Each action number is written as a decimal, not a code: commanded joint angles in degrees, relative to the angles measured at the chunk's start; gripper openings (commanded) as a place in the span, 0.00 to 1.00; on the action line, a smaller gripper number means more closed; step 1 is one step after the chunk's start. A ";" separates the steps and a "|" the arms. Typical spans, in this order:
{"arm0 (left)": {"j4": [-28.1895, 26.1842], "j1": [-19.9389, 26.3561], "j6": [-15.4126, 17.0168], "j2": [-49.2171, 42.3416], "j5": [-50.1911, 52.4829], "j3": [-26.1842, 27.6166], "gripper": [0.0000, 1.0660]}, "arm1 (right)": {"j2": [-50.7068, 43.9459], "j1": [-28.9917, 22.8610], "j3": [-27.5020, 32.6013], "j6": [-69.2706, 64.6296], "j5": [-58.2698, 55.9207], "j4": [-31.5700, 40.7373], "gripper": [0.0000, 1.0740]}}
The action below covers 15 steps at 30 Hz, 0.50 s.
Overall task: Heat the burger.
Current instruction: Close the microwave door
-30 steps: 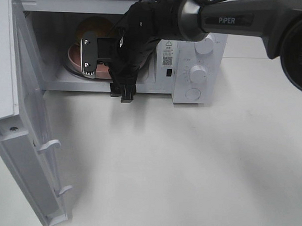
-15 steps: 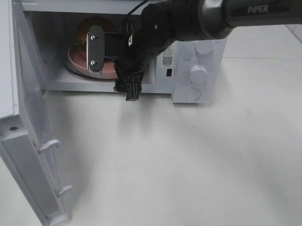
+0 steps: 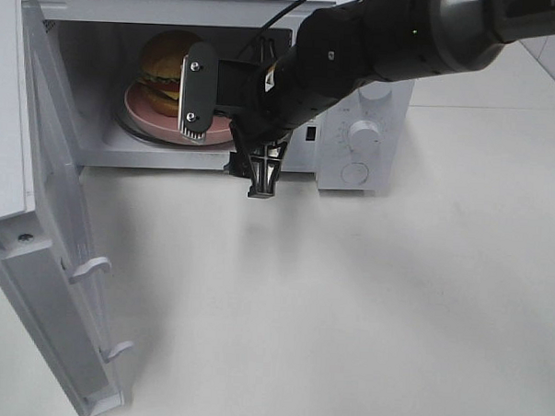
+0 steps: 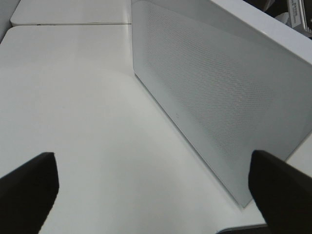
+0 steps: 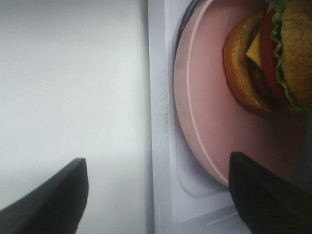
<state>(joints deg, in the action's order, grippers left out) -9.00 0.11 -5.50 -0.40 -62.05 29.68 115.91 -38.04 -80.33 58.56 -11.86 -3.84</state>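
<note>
Inspection, as seen at this moment.

1. The burger (image 3: 168, 59) sits on the pink plate (image 3: 137, 103). The plate rests on the turntable inside the microwave (image 3: 359, 133). The microwave stands along the far edge of the counter (image 3: 365, 313), toward its far left corner.
2. The microwave door (image 3: 37, 234) is swung fully open toward the left edge of the counter.
3. My right fingers (image 3: 197, 99) are spread wide and hold nothing. They hang at the mouth of the cavity, with one finger in front of the plate's near rim and the other below the front lip. The wrist view confirms this: the burger (image 5: 273, 58) and plate (image 5: 204, 107) lie beyond the fingers (image 5: 48, 200), and nothing is clamped.
4. My left fingers (image 4: 27, 190) are also fully apart and empty. They are above bare counter (image 4: 87, 122), beside a white perforated panel (image 4: 219, 97).
</note>
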 commanded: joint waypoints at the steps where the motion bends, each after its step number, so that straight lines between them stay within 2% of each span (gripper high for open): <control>1: -0.06 -0.29 0.11 -0.86 0.86 -0.17 0.92 | -4.01 -0.29 5.10 -4.13 2.23 -0.34 0.71; 8: -0.06 -0.29 0.11 -0.86 0.86 -0.17 0.92 | -8.71 -0.29 11.57 -9.68 2.75 -0.34 0.71; 15: -0.06 -0.29 0.11 -0.86 0.86 -0.17 0.92 | -15.64 -0.29 19.19 -22.92 2.69 -0.11 0.71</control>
<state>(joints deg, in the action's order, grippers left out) -9.00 0.11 -5.50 -0.40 -62.05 29.68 101.07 -38.04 -61.36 37.53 -9.40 -3.84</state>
